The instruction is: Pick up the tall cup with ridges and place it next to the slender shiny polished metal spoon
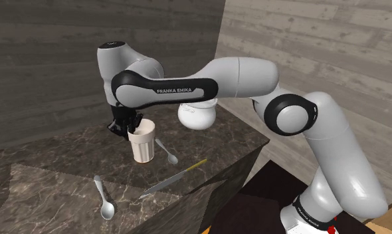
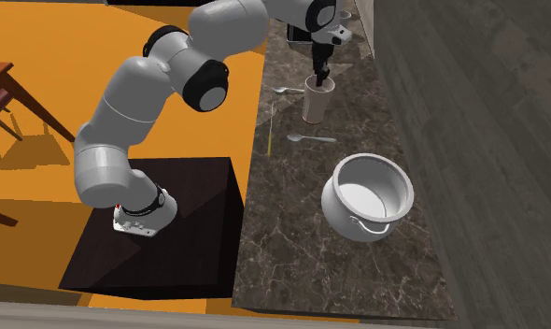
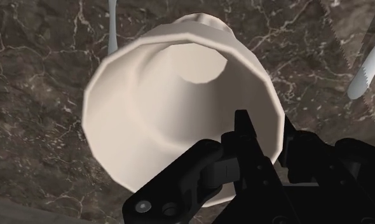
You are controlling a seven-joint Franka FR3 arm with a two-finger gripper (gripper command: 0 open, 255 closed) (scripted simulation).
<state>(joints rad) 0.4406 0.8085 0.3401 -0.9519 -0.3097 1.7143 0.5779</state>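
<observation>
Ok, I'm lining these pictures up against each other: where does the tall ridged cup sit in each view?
Shoulder view: the cup stands left of centre on the dark counter, under the gripper.
Second exterior view: near the top edge, right of centre, partway along the counter.
Wrist view: directly ahead of the fingers, its rim wall between them.
Shared landmark: the gripper at the cup's rim.
</observation>
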